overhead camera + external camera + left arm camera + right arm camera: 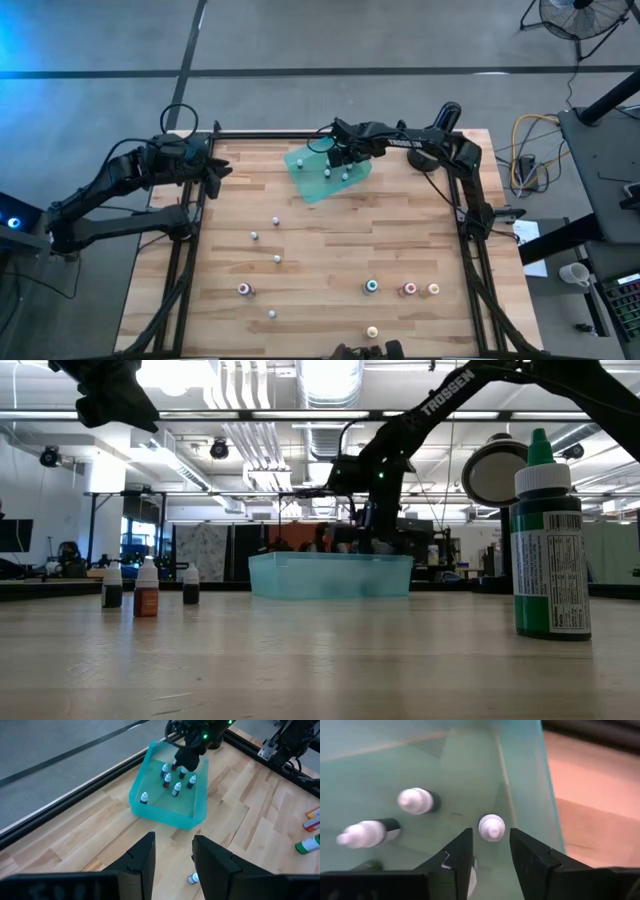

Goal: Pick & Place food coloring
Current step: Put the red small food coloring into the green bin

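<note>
Right gripper [487, 851] has its jaws spread apart with nothing pinched between them, hanging low inside the teal tray [310, 184] right over a white-capped bottle [491, 827] that stands upright near the tray wall. Two more bottles [418, 800] sit just beside it on the tray floor, caps white, bodies dark through the plastic. From overhead, the right arm [425, 143] stretches in from the table's far right corner, folded at the elbow and reaching sideways so the wrist ends up over the tray at the far middle of the table [330, 260]. Left gripper [172, 857] is also open and empty, fingers [142, 857] parted, parked up high by the far left corner and pointed across at the tray; that arm [120, 185] is tucked back along the left frame. The left wrist view shows about six bottles [177, 788] standing in the tray, all small with white caps, one off by itself near a tray corner [144, 797]. Rest of the set is still scattered on the wood: three white-capped ones [276, 258] in a loose line mid-table left, a pink one [244, 290] and another white cap near the front left, then a teal one [371, 287], a red one [409, 290] and an orange one [433, 289] in a row front right, plus a yellow one [372, 331] at the near edge. In the low view a green bottle [548, 540] looms close to the lens, upright, label facing us.
</note>
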Robot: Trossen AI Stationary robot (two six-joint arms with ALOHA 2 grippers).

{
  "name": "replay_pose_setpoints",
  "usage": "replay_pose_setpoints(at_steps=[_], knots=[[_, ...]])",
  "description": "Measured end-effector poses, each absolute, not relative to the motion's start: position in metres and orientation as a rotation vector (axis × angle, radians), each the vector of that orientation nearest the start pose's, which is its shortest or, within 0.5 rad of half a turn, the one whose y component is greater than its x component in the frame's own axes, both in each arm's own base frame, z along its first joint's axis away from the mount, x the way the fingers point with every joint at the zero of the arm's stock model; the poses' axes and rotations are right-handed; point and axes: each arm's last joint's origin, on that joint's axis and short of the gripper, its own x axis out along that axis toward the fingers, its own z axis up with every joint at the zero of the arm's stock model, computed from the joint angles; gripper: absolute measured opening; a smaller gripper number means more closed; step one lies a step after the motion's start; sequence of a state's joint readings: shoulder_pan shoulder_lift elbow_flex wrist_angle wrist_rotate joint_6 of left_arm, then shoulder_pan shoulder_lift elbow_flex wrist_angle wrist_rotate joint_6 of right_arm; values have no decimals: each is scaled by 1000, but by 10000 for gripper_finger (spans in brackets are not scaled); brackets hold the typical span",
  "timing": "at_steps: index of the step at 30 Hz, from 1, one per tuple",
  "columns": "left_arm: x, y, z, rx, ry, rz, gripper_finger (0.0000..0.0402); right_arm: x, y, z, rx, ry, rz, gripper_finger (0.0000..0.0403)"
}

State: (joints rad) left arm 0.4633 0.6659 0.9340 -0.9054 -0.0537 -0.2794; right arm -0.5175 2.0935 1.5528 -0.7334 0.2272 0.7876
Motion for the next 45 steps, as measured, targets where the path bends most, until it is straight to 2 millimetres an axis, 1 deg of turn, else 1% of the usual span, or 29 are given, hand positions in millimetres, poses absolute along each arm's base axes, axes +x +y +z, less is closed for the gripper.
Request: replay_pose_setpoints(at_steps=[7,10,12,14,18,21,26,30,36,41,45], knots=[[98,51,332,-391,558,595,103,367,-216,195,767,980,-1083,143],[98,51,332,-388,558,605,103,375,-214,216,701,953,-1016,152],[98,51,332,-388,558,605,103,385,-206,232,613,944,-937,156],[98,51,332,-388,558,605,103,396,-194,246,497,946,-838,157],[98,51,332,-368,562,606,103,419,-159,269,251,956,-632,155],[97,52,332,-328,572,618,103,429,-135,280,143,946,-537,150],[98,52,332,-310,575,620,103,434,-105,293,162,956,-502,144],[105,55,330,-306,573,602,103,430,-84,292,189,1038,-495,144],[125,63,323,-301,640,525,103,419,-54,298,252,1105,-526,140],[144,70,311,-255,751,413,103,415,-19,309,265,1055,-551,139],[155,75,301,-189,825,359,103,403,6,321,264,1014,-638,141]])
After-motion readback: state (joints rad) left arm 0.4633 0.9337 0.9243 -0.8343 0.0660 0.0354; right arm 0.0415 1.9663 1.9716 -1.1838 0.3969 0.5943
